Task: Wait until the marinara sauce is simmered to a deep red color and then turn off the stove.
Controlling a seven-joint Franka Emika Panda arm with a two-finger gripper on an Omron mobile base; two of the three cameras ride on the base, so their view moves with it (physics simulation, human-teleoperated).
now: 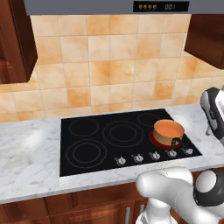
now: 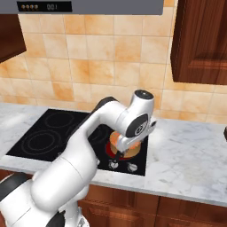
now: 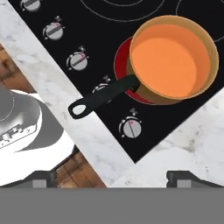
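We saw orange marinara sauce [image 3: 164,59] over a red-glowing burner [image 3: 122,65] on the stove [image 1: 87,131]; our gripper [image 3: 113,177] hovered above, jaws spread wide.

We see the pot [image 1: 168,132] on the stove [image 1: 87,131]'s front right burner, just behind the knobs [image 1: 153,155].

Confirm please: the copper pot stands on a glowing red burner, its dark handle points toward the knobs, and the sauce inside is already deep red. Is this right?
Not quite. The sauce is orange, not yet deep red, as the hand view shows. The rest holds: the copper pot stands on the glowing red burner, and its dark handle points toward the knobs.
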